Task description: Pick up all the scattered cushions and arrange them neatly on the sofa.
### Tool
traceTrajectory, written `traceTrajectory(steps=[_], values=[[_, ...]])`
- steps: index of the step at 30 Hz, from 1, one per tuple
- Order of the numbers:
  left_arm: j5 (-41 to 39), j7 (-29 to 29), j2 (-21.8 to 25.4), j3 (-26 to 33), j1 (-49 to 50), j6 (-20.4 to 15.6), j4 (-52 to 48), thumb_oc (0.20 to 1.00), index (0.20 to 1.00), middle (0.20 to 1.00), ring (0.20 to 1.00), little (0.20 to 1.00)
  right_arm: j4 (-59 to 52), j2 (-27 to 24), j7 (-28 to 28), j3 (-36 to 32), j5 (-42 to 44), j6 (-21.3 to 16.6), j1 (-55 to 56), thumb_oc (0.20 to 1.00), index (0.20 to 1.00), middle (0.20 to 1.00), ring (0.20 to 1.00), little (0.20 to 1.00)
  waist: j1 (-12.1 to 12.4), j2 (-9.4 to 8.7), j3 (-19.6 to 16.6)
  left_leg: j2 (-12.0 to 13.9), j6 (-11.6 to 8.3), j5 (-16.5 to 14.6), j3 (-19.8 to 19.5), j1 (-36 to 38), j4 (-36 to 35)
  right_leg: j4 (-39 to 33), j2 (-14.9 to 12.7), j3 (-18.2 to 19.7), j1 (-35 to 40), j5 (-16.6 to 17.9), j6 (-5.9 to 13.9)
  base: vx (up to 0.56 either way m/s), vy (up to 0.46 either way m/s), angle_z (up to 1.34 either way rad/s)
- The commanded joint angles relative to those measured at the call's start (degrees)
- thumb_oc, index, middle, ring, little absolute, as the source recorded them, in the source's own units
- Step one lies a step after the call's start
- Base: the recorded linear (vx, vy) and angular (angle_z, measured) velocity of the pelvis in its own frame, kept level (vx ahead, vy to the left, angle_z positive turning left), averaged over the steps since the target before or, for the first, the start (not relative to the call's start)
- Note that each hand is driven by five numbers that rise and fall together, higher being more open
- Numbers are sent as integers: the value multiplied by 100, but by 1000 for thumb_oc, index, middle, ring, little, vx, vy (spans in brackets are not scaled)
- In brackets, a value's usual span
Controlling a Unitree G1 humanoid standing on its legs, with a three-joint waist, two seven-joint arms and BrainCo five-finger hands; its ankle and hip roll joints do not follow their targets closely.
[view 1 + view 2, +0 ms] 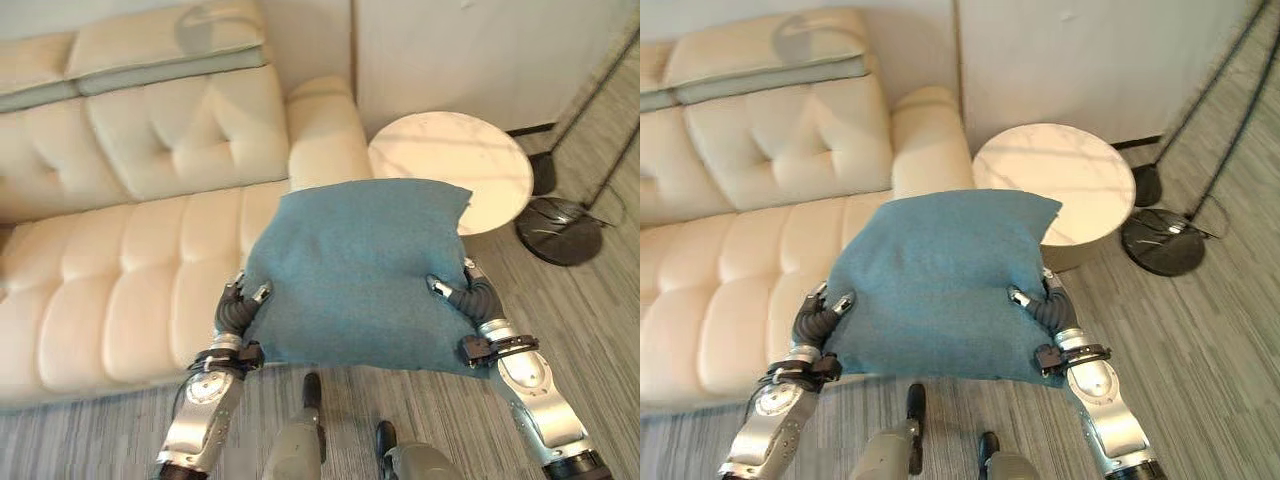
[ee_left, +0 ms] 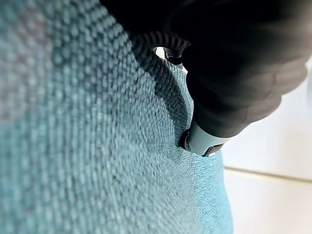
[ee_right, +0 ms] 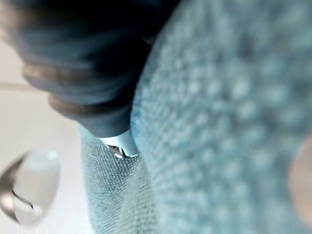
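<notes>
While both hands carry it, notes run left to right:
sofa [image 1: 130, 250]: cream, tufted, left and upper left of frame; seat bare.
left hand [image 1: 238, 310]: lower left edge of cushion; fingers curled onto the fabric, pinching it, thumb side on top.
cushion [image 1: 360, 270]: blue, centre frame, held up off the floor betw. both hands, over the sofa's right end.
right hand [image 1: 468, 297]: lower right edge of cushion, fingers curled into the fabric, gripping.
side table [image 1: 470, 160]: round, pale, upper right, behind cushion.
step: carry to sofa, prob. mid-task.
next: needs fwd reach, lower onto seat vs. backrest, then both hands let go.

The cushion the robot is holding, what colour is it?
Teal blue, plain woven cushion; clearest in the left eye view.
</notes>
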Motion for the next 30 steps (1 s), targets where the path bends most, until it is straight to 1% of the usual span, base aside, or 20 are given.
traceTrajectory(steps=[1, 2, 3, 4, 5, 6, 7, 9, 11, 13, 14, 18, 19, 21, 22, 24, 26, 27, 28, 30], values=[[-268, -427, 87, -130, -490, -582, -575, 200, 200, 200, 200, 200, -808, 253, 170, 155, 40, -678, -469, 200, 200, 200, 200, 200, -299, -448, -319, -516, 354, -1495, 384, 293, 649, -1057, -275, 25, 366, 351, 728, -241, 29, 53], [-299, -405, 36, -217, -593, -594, -556, 200, 200, 200, 200, 200, -843, 226, 196, 140, 19, -703, -454, 200, 200, 200, 200, 200, -386, -480, -348, -426, 340, -1620, 537, 530, 632, -1129, -345, -139, 315, 402, 756, -316, 41, 75], [-328, -414, 24, -376, -805, -576, -482, 200, 200, 200, 200, 200, -897, 182, 217, 47, 28, -708, -384, 200, 200, 200, 200, 200, -566, -475, -439, -204, 299, -1673, 999, 873, 427, -1251, -433, -484, 277, 401, 814, -172, 61, 104], [-325, -434, 13, -459, -889, -561, -441, 200, 200, 200, 200, 200, -937, 181, 219, -23, 32, -701, -323, 200, 200, 200, 200, 200, -681, -438, -482, -72, 261, -1611, 1320, 1019, 247, -1265, -496, -713, 276, 431, 829, -95, 45, 140], [-324, -433, 11, -461, -890, -562, -439, 200, 200, 200, 200, 200, -940, 179, 220, -25, 33, -700, -320, 200, 200, 200, 200, 200, -688, -436, -480, -76, 260, -1602, 1311, 1027, 233, -1267, -497, -723, 283, 431, 829, 33, 88, 167], [-318, -452, 15, -510, -947, -538, -429, 200, 200, 200, 200, 200, -953, 192, 208, -48, 38, -694, -304, 200, 200, 200, 200, 200, -722, -394, -534, -23, 199, -1638, 1424, 1114, 81, -1317, -525, -813, 324, 374, 864, 6, 133, 138], [-172, -490, 45, -528, -923, -496, -410, 200, 200, 200, 200, 200, -905, 231, 182, -8, 118, -657, -327, 200, 200, 200, 200, 200, -746, -372, -491, -87, 221, -1509, 1348, 1032, 38, -1363, -578, -1001, 373, 470, 839, 5, 133, 98], [-135, -533, 51, -521, -886, -469, -415, 200, 200, 200, 200, 200, -859, 256, 204, 18, 162, -642, -344, 200, 200, 200, 200, 200, -752, -376, -486, -114, 228, -1515, 1308, 1069, -11, -1371, -616, -1077, 424, 505, 862, 10, 130, 50], [-94, -576, 75, -463, -775, -434, -427, 200, 200, 200, 200, 200, -794, 314, 245, 127, 210, -612, -430, 200, 200, 200, 200, 200, -711, -391, -489, -174, 272, -1552, 1249, 1106, -55, -1390, -632, -1071, 486, 526, 890, 53, 138, 50], [-53, -623, 139, -341, -570, -414, -429, 200, 200, 200, 200, 200, -774, 395, 312, 256, 241, -587, -537, 200, 200, 200, 200, 200, -579, -467, -510, -246, 345, -1606, 1193, 1148, -62, -1349, -661, -1010, 566, 512, 932, 79, 132, 23], [-53, -623, 140, -341, -568, -414, -431, 200, 200, 200, 200, 200, -773, 397, 313, 257, 241, -587, -537, 200, 200, 200, 200, 200, -578, -469, -509, -247, 345, -1607, 1196, 1150, -63, -1347, -662, -1007, 566, 511, 933, 79, 125, 6], [-31, -633, 235, -216, -405, -396, -438, 200, 200, 200, 200, 200, -765, 483, 393, 393, 280, -547, -620, 200, 200, 200, 200, 200, -403, -553, -526, -366, 468, -1710, 1080, 1140, -21, -1162, -742, -898, 549, 471, 1008, 80, 152, -1], [-51, -651, 248, -190, -342, -389, -475, 200, 200, 200, 200, 200, -771, 510, 437, 419, 280, -519, -605, 200, 200, 200, 200, 200, -335, -559, -529, -441, 544, -1760, 1007, 1138, 3, -1008, -823, -879, 544, 434, 1057, 125, 250, 0], [-30, -663, 256, -198, -325, -376, -498, 200, 200, 200, 200, 200, -788, 519, 462, 429, 263, -518, -591, 200, 200, 200, 200, 200, -313, -552, -530, -476, 572, -1773, 998, 1146, -5, -874, -880, -887, 509, 399, 1089, 82, 177, 1], [-17, -668, 265, -202, -322, -365, -510, 200, 200, 200, 200, 200, -789, 524, 474, 437, 226, -516, -570, 200, 200, 200, 200, 200, -287, -538, -530, -522, 611, -1793, 966, 1171, -28, -667, -970, -901, 457, 402, 1134, 58, 161, -1], [-7, -636, 317, -261, -369, -346, -567, 200, 200, 200, 200, 200, -870, 551, 468, 410, 152, -521, -503, 200, 200, 200, 200, 200, -322, -510, -437, -625, 714, -1817, 813, 1187, -27, 208, -1170, -805, 120, 636, 1208, 86, 243, 5], [75, -619, 361, -316, -439, -352, -559, 200, 200, 200, 200, 200, -870, 594, 442, 368, 153, -519, -454, 200, 200, 200, 200, 200, -384, -456, -337, -669, 761, -1855, 688, 1257, -63, 796, -1124, -634, -251, 692, 1209, 103, 187, 40], [94, -639, 381, -352, -462, -350, -549, 200, 200, 200, 200, 200, -868, 607, 433, 340, 170, -524, -425, 200, 200, 200, 200, 200, -414, -440, -307, -688, 777, -1890, 619, 1298, -57, 920, -1033, -528, -363, 658, 1167, 165, 155, 45], [114, -640, 378, -359, -465, -357, -526, 200, 200, 200, 200, 200, -886, 608, 462, 298, 222, -538, -372, 200, 200, 200, 200, 200, -487, -413, -280, -712, 763, -1909, 533, 1367, -85, 973, -829, -415, -635, 637, 1096, 183, 96, 24], [116, -672, 395, -350, -416, -365, -534, 200, 200, 200, 200, 200, -877, 582, 495, 264, 344, -524, -329, 200, 200, 200, 200, 200, -563, -387, -234, -773, 748, -1962, 420, 1473, -118, 662, -707, -393, -777, 620, 1089, 223, 86, 44]])
